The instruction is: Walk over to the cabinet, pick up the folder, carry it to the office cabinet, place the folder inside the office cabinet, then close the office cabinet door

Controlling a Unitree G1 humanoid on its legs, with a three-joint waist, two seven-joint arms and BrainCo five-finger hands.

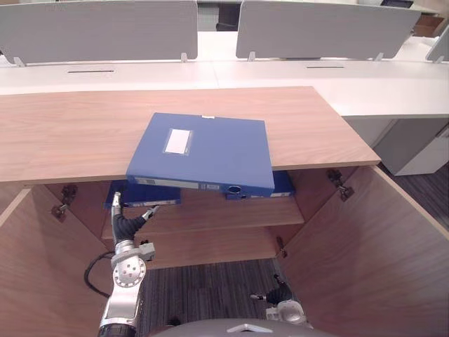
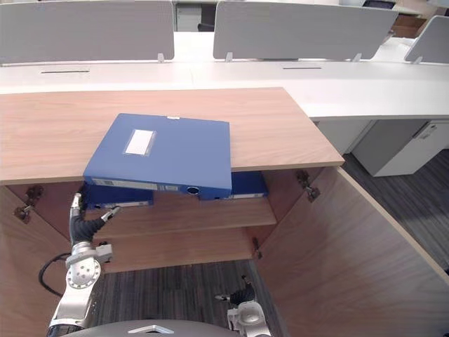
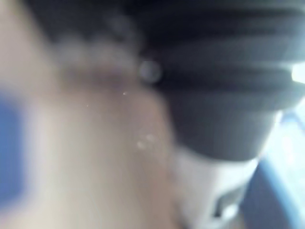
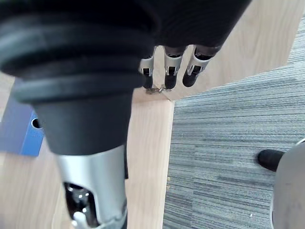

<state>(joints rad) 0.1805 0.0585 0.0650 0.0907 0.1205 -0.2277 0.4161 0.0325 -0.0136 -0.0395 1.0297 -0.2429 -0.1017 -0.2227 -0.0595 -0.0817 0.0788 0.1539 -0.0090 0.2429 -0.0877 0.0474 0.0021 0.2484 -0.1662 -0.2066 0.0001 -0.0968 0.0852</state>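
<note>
Open office cabinet seen from above, read from the robot's left to its right. The left door (image 1: pixel 24 274) is swung fully outward, which leaves the interior free to reach. Just inside it the left robot hand (image 1: pixel 128 225) is raised to shelf level with its fingers spread and straight, gripping nothing. One fingertip stands at the front of a stored blue folder (image 1: pixel 165 195). The hand sits below the overhanging edge above it, probably to come at that edge from beneath. The task's folder (image 1: pixel 203 151) lies flat on the wood-grain bench (image 1: pixel 70 133) that forms the cabinet's top, turned slightly askew. Its spine projects past the front edge, and this overhang gives a hand something to take hold of. It is a rigid, box-like file in plain blue, with a pale rectangular label (image 1: pixel 177 141) on the cover and a round finger hole (image 1: pixel 233 189) in the spine, and it looks unworn. Beneath it the upper shelf (image 1: pixel 224 214) carries a second stored folder (image 1: pixel 283 184) toward the right, with bare shelf between the two. The right robot hand (image 4: pixel 169 71) hangs low over the carpet (image 4: pixel 228 143) by the shelf edge, fingers loose and empty, apparently idle. The right door (image 1: pixel 379 267) also stands wide open. Closing the doors is therefore a later step.
</note>
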